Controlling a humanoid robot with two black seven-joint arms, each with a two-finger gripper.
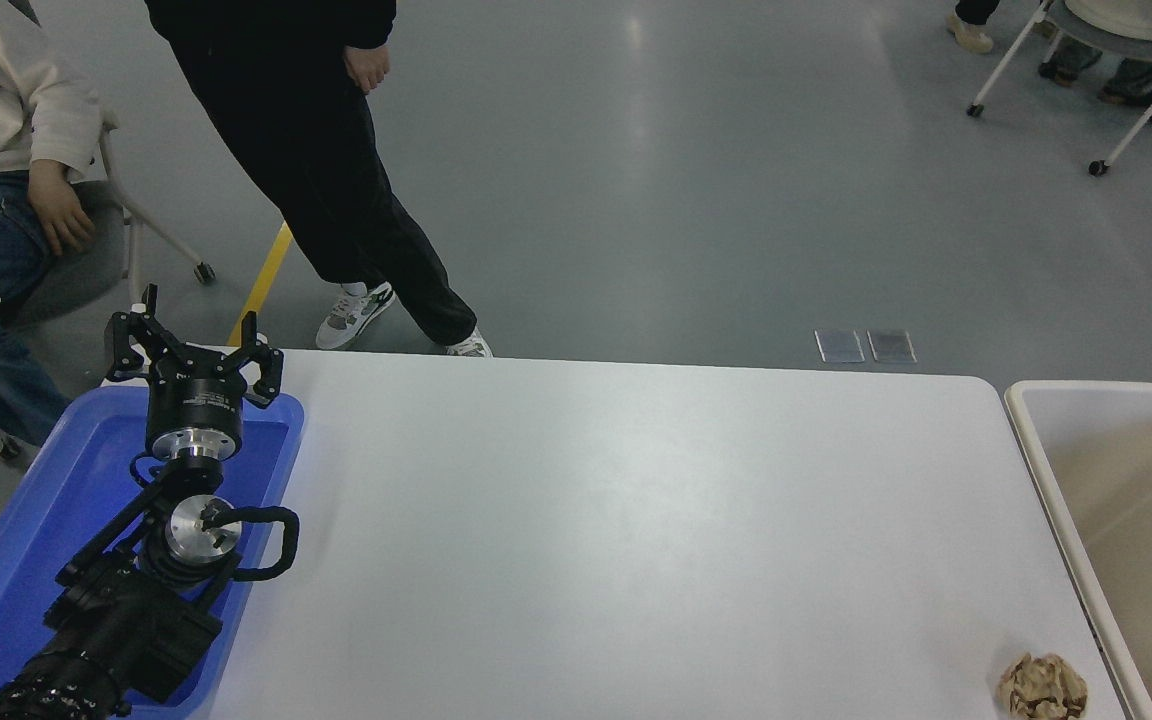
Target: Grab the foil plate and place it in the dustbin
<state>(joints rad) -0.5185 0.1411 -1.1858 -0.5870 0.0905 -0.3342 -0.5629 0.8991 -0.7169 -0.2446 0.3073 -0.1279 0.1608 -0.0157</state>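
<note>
At the right edge of the table, the dustbin (1126, 480) shows me only its pale rim and a stretch of tan inner wall; I cannot find the foil plate anywhere in view, neither on the table nor in the part of the bin I can see, so I judge it either lies deep in the bin out of my sight or sits beyond the picture's edge; my right arm and its claw are out of view too, so I cannot say what that claw is doing. Just beside the bin, on the table's (616, 520) near right corner, sits a small crumpled brown paper ball (1042, 686). Well apart, at the far left, my left gripper (194, 352) is parked above the blue tray (26, 540), fingers spread and holding nothing. My worry is acting blind: if I call the job finished without seeing the plate, I may be wrong; and bringing the right arm in could knock the paper ball off the table edge.
</note>
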